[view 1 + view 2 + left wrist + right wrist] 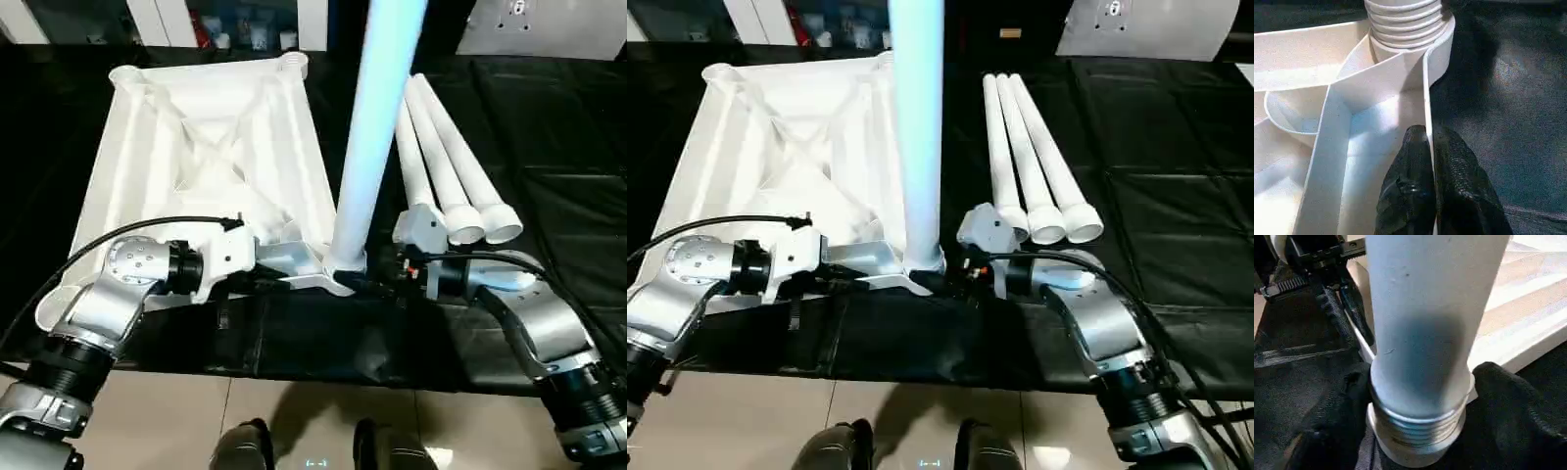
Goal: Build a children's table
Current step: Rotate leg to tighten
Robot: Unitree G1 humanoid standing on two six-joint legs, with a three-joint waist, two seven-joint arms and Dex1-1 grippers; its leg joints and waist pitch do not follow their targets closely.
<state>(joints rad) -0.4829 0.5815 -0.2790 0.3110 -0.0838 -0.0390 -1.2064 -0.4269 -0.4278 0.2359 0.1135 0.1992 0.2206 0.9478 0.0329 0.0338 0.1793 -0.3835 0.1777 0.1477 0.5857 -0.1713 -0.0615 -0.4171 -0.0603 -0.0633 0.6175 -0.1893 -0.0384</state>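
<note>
The white table top (196,147) lies upside down on the black sheet, ribbed underside up. One white leg (377,117) stands upright in its near right corner socket; its threaded end (1405,29) sits in the socket. My left gripper (1430,161) is shut on the top's near rim (1426,98), just beside that socket. My right gripper (1420,382) reaches in from the right, with one black finger on each side of the leg's base, pressed against it. Three more legs (451,166) lie side by side to the right of the top.
The black sheet (549,147) covers the work surface, and its front edge runs just below my grippers. Tiled floor (294,421) lies in front of it. A black cable (147,227) arcs over my left forearm. Shelves and a grey panel (549,24) stand at the back.
</note>
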